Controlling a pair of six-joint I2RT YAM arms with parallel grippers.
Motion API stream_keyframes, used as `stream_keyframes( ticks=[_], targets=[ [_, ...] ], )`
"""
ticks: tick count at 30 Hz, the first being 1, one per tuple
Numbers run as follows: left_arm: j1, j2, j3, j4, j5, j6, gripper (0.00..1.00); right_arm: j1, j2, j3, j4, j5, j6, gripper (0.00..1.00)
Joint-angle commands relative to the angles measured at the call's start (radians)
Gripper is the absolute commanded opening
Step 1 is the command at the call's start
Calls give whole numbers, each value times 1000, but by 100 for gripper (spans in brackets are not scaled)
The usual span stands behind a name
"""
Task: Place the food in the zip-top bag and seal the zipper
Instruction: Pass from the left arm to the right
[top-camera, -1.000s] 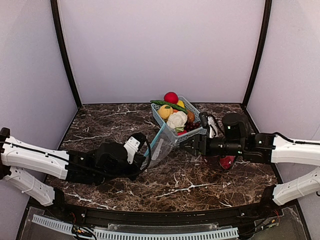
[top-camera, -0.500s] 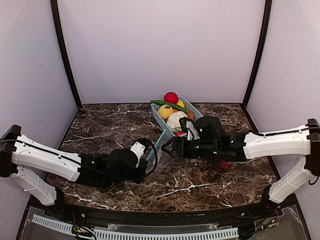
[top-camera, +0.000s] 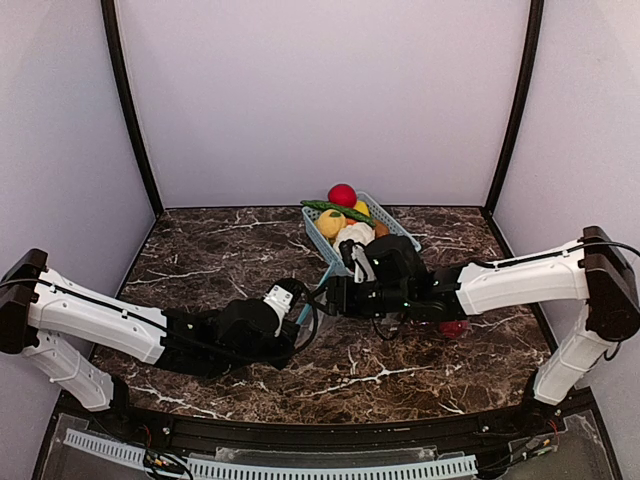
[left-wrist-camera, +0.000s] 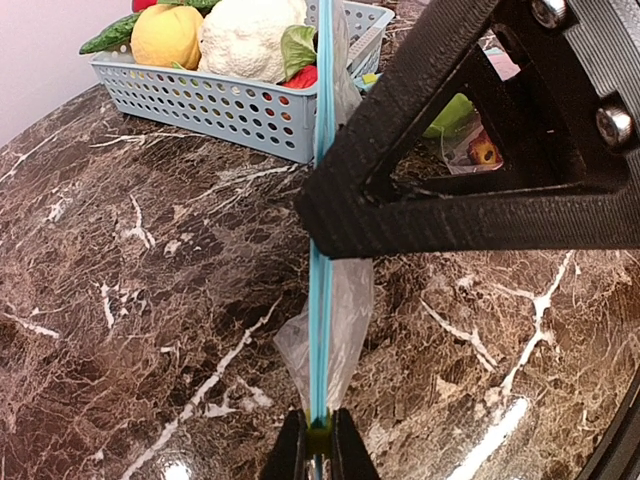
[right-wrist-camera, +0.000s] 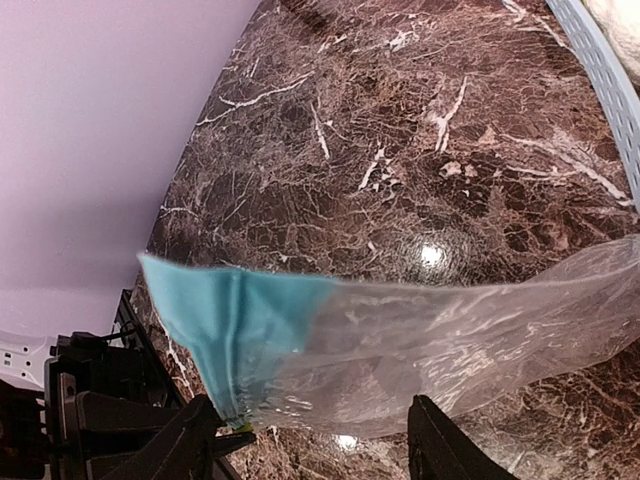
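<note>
Left gripper (left-wrist-camera: 318, 445) is pinching the end of the zip-top bag (right-wrist-camera: 450, 340) right on its blue zipper strip (left-wrist-camera: 320, 290), with its fingers pressing tight together. Right gripper (right-wrist-camera: 312, 410) is hovering at the same edge, fingers spreading wide and not clamping anything. Most of the food (left-wrist-camera: 200, 30) is sitting heaped in the light-blue basket (left-wrist-camera: 200, 105) at the back of the marble table (left-wrist-camera: 120, 280). Something green and red is showing past the bag, maybe inside it, hard to tell.
</note>
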Motion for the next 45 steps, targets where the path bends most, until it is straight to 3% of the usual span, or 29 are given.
stream_keyframes(
  ticks=[1,12,22,33,37,40,42,45],
  targets=[
    [-5,5,21,-1,16,-16,1,8,6,13,31,-10,3,64],
    [-5,5,21,-3,17,-21,1,9,24,14,12,30,21,56],
    [-5,11,21,-7,15,-27,1,8,35,20,-10,54,35,39],
    [-4,16,18,0,42,-48,1,6,34,13,-1,58,45,3],
    [-5,2,9,21,77,-53,1,5,36,12,5,56,36,0],
    [-5,-11,6,24,107,-65,12,4,30,7,16,49,15,0],
    [-2,-25,4,26,129,-87,35,3,19,-5,39,37,-15,0],
    [22,-63,1,28,197,-132,52,5,-2,-19,61,8,-73,0]
  ],
)
